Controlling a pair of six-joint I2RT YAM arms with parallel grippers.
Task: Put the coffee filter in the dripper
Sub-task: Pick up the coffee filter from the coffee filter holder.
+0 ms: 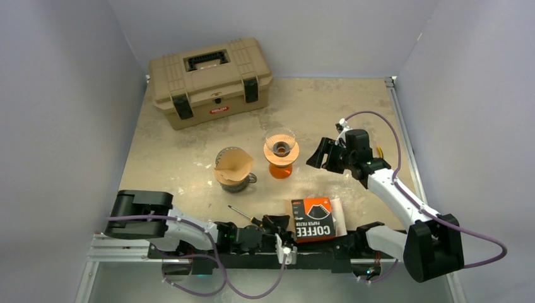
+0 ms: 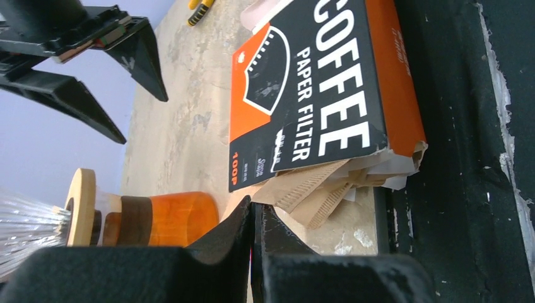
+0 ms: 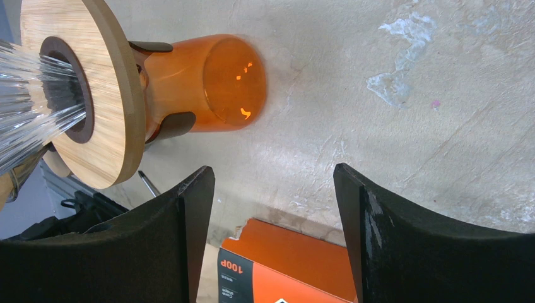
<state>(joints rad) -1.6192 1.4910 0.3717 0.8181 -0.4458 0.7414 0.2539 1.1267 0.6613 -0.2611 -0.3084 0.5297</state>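
left gripper (image 2: pixel 257 211), clenched at the brown paper filters (image 2: pixel 309 189) just ahead, should lift slowly to peel one sheet; released right gripper (image 3: pixel 274 180) faces the orange-based glass dripper (image 3: pixel 189 82).

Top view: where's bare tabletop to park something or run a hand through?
Free: the far-right corner, between the toolbox and the right wall; also the left strip between the toolbox and the left arm, left of the cup. Crowded: cup, dripper and right arm mid-table; filter box and screwdriver along the near edge.
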